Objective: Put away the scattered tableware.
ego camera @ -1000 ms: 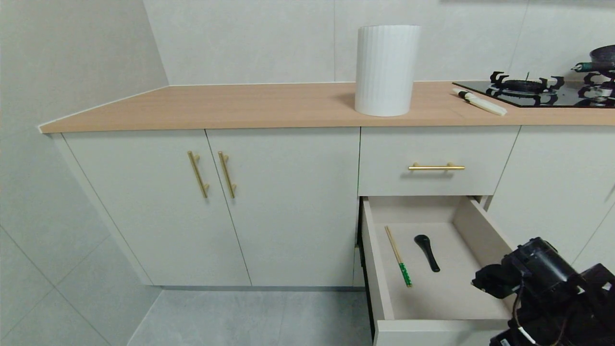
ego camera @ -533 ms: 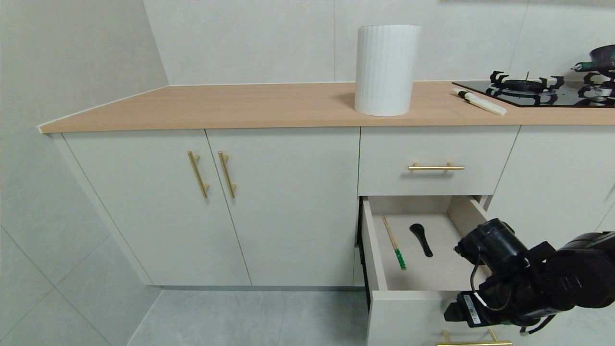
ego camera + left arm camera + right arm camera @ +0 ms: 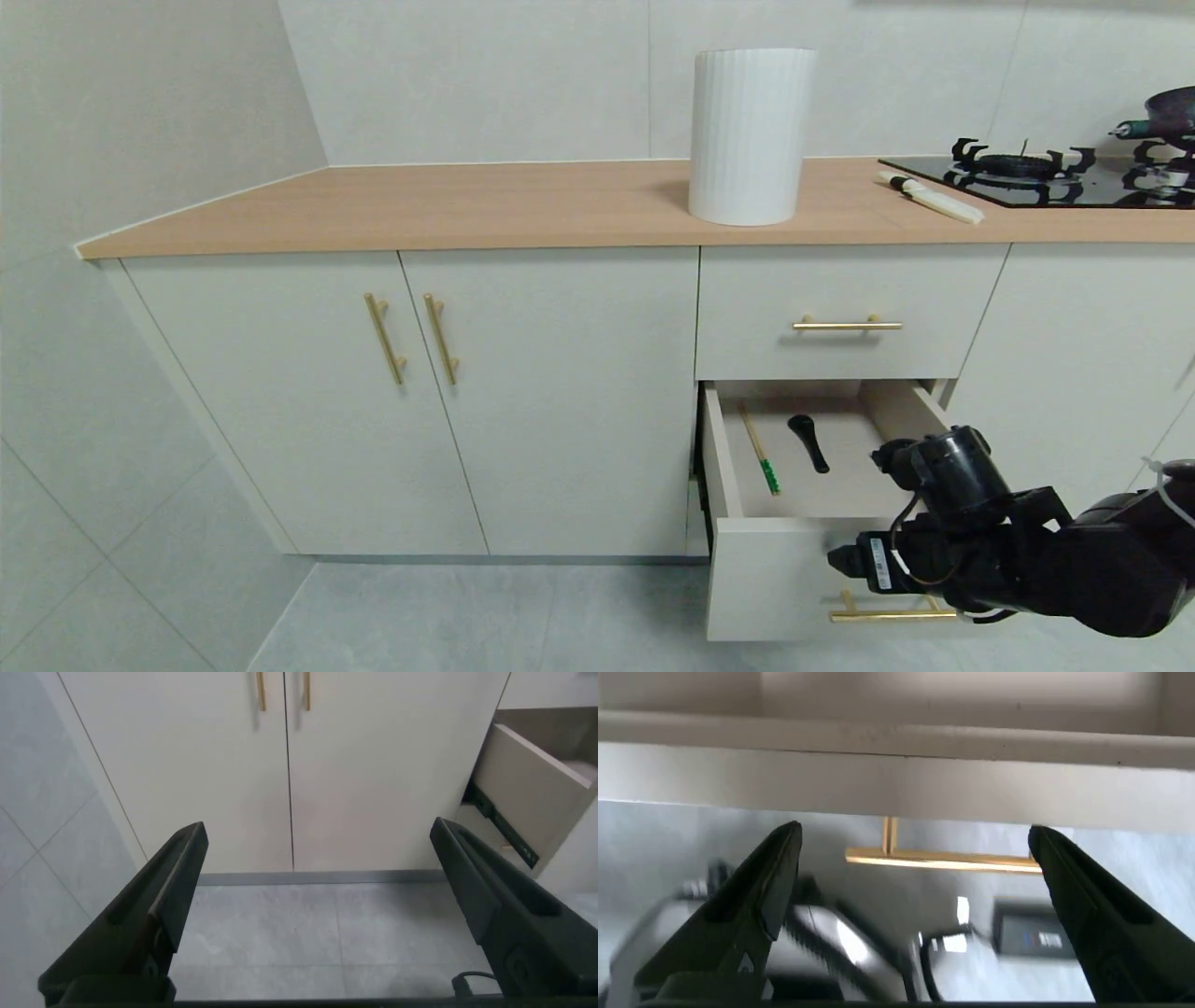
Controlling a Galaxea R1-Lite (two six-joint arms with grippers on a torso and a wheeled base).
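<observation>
Inside the partly pulled-out lower drawer (image 3: 717, 467), the chopsticks (image 3: 758, 451) and black spoon (image 3: 808, 441) lie side by side, not touching. Just before its front, the right gripper (image 3: 913, 840) is spread wide and holds nothing, the gold handle (image 3: 971, 861) framed between its fingers. The left gripper (image 3: 318, 835), likewise spread and empty, faces the cabinet doors (image 3: 374, 756).

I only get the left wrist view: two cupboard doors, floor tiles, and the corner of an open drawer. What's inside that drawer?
Observer: The head view shows a pair of chopsticks and a black spoon lying side by side, apart, on the floor of the drawer.
Operator: Where's the other arm?
Observer: The right gripper is open at the drawer front, facing its gold handle.
Operator: Anything lying on the counter?
Observer: A pale long utensil lies on the worktop, beside the hob.
</observation>
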